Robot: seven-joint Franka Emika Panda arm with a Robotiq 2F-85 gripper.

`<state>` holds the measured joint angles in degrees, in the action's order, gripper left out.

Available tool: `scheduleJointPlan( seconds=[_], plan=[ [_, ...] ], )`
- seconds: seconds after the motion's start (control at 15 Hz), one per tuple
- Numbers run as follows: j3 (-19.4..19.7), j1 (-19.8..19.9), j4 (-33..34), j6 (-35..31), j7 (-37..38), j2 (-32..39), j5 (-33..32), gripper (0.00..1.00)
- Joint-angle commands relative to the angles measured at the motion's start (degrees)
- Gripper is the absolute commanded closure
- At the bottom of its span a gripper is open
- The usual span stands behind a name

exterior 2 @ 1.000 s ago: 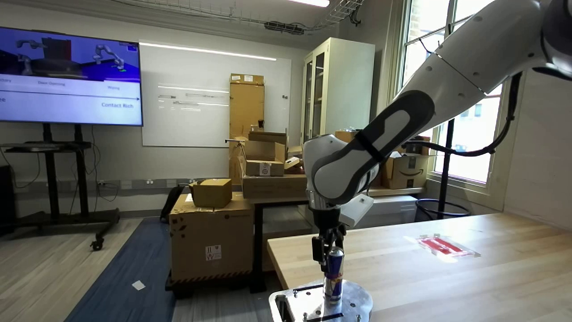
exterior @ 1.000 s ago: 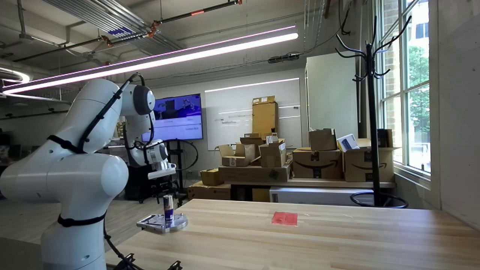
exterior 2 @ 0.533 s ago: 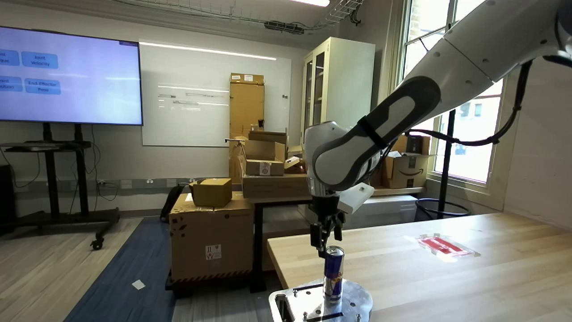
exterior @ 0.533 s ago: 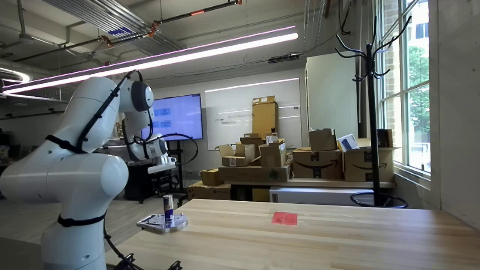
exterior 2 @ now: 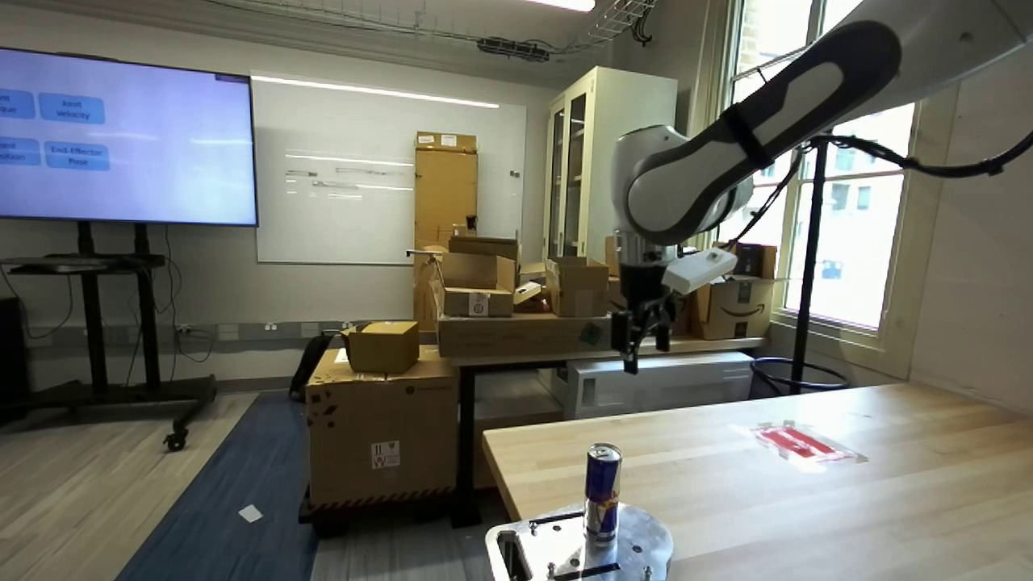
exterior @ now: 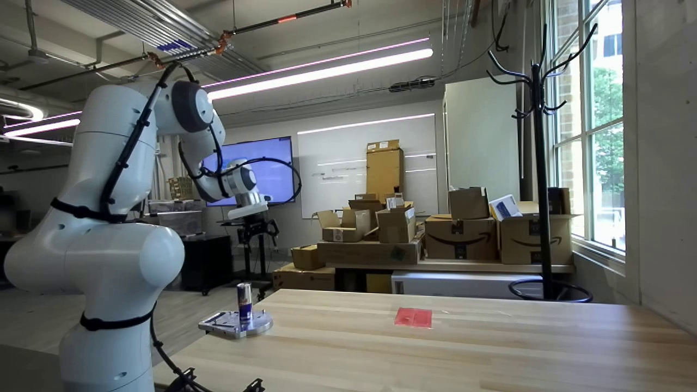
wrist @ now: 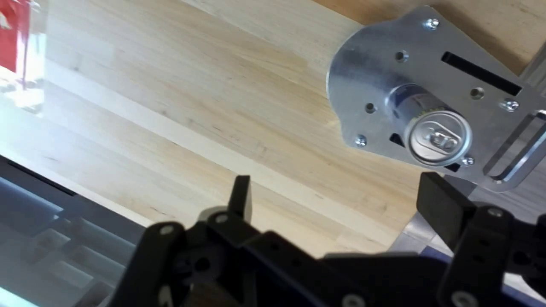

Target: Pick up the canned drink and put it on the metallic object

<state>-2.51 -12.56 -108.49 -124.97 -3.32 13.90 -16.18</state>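
The canned drink (exterior 2: 602, 492) is a slim dark blue-purple and silver can. It stands upright on the metallic object (exterior 2: 650, 537), a flat silvery plate with slots and screws at the table edge. In an exterior view the can (exterior: 244, 302) and plate (exterior: 262, 322) show the same. In the wrist view the can's silver top (wrist: 438, 137) and the plate (wrist: 362, 81) lie at the upper right, ahead of the right finger. My gripper (wrist: 335, 187) is open with nothing between its fingers. In an exterior view the gripper (exterior 2: 646, 355) hangs well above the can, apart from it.
The wooden table (exterior 2: 726, 500) carries a flat red item (exterior 2: 803, 444) right of the can; it also shows in an exterior view (exterior: 413, 317). Cardboard boxes (exterior 2: 379, 436) stand beyond the table. A black coat rack (exterior: 539, 179) stands by the window.
My open gripper has risen from around the can's top and moved away, up and to the right in an exterior view. The can has stayed standing on the plate.
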Motion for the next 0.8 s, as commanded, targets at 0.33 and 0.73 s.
scheduleJointPlan(
  seconds=[0.33,0.73],
  plan=[
    [6.1,14.0,-14.2,3.0,-6.0,-12.7,9.2,0.0],
    [8.9,17.3,-23.7,0.5,-6.8,-19.8,8.9,0.0]
  ],
)
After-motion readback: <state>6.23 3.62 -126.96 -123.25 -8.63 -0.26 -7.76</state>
